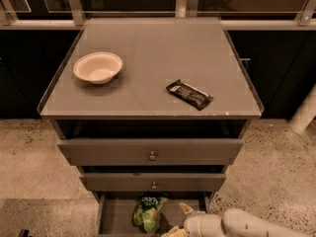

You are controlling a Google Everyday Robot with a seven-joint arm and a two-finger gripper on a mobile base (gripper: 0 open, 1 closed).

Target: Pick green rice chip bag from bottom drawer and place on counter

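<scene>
The green rice chip bag (147, 212) lies in the open bottom drawer (116, 216), left of centre, its dark green oval label facing up. The white arm comes in from the lower right and my gripper (177, 223) sits low in the drawer, just right of the bag, partly cut off by the bottom edge of the view. One pale fingertip (185, 209) points up and left toward the bag. The gripper holds nothing that I can see. The grey counter (148, 53) tops the cabinet above.
A cream bowl (98, 67) stands on the counter's left side. A flat black bar wrapper (189, 94) lies right of centre. Two upper drawers with round knobs (152, 156) are slightly pulled out above the bottom drawer. Speckled floor surrounds the cabinet.
</scene>
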